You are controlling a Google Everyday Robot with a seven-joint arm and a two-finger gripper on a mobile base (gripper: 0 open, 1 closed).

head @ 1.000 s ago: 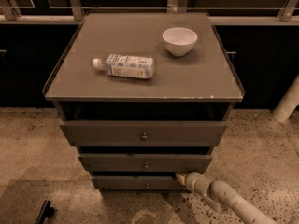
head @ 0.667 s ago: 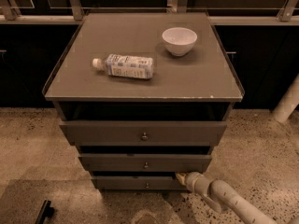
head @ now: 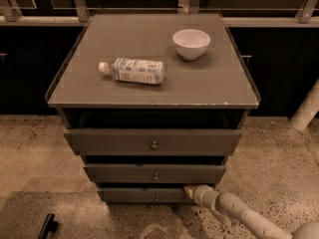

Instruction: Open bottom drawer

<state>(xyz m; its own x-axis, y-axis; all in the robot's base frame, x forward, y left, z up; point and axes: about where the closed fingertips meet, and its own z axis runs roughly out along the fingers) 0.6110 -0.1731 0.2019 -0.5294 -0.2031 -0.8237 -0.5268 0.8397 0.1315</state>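
Observation:
The bottom drawer (head: 144, 195) is the lowest and narrowest grey-brown front of the cabinet, with a tiny round knob (head: 157, 198) at its centre. A dark gap shows above its front. My gripper (head: 191, 190) reaches in from the lower right on a pale arm and sits at the right end of that drawer's top edge, to the right of the knob. The middle drawer (head: 154, 174) and the top drawer (head: 152, 142) sit above it, each with its own knob.
The cabinet's flat top (head: 209, 83) carries a plastic bottle (head: 133, 70) lying on its side and a white bowl (head: 191, 43). Speckled floor surrounds the cabinet. A white post (head: 306, 108) stands at the right. A dark object (head: 47, 226) lies at the lower left.

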